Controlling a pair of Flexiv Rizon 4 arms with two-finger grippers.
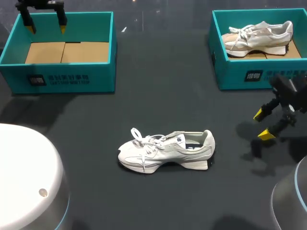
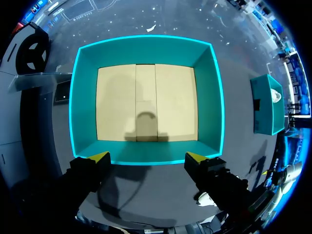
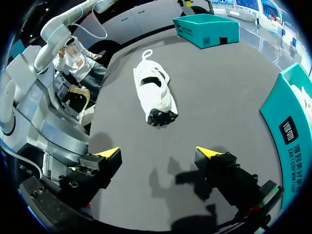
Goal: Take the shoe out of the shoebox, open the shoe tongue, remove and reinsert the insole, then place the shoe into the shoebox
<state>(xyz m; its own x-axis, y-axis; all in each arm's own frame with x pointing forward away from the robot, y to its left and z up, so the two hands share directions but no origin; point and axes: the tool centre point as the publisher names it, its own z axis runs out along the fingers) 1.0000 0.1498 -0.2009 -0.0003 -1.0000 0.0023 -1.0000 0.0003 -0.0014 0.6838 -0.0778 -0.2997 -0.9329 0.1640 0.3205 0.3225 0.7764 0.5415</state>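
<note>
Right hand [image 1: 262, 124] open, apart from shoe [image 1: 165, 151] on table [image 1: 158, 72].

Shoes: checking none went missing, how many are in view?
2: the loose shoe lies mid-table, outside both boxes; the boxed shoe sits inside the right shoebox. The left shoebox holds none.

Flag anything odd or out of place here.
Nothing stands out. One white shoe sits upright on the table, outside both boxes; the left shoebox is empty, the right shoebox holds a second shoe. No spill or damage visible.
</note>
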